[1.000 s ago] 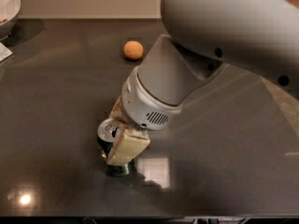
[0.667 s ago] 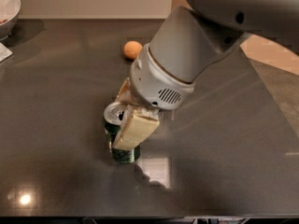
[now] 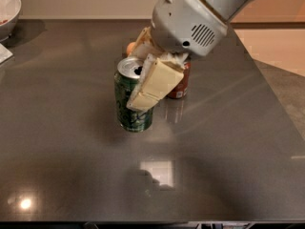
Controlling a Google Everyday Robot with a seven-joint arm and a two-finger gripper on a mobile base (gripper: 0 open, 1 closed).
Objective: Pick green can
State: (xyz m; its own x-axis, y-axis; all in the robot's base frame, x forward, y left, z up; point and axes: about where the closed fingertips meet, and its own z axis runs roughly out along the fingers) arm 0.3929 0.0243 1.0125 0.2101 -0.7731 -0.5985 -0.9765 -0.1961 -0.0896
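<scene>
The green can [image 3: 127,104] is dark green with a silver pull-tab top and stands slightly tilted near the middle of the dark table. My gripper [image 3: 137,92] is shut on it. One cream finger [image 3: 155,82] lies across the can's right side and the other reaches behind it. The can appears raised a little above the tabletop. The grey wrist and arm [image 3: 190,18] come down from the upper right.
A red-brown cola can [image 3: 180,84] stands just behind and right of the gripper. An orange fruit [image 3: 130,47] lies behind the can. A white bowl [image 3: 6,7] sits at the far left corner. The table's right edge [image 3: 267,80] runs diagonally.
The gripper, shut on the green can, has moved it up and away from the table's front area. The arm has risen, which uncovers the cola can behind it.
</scene>
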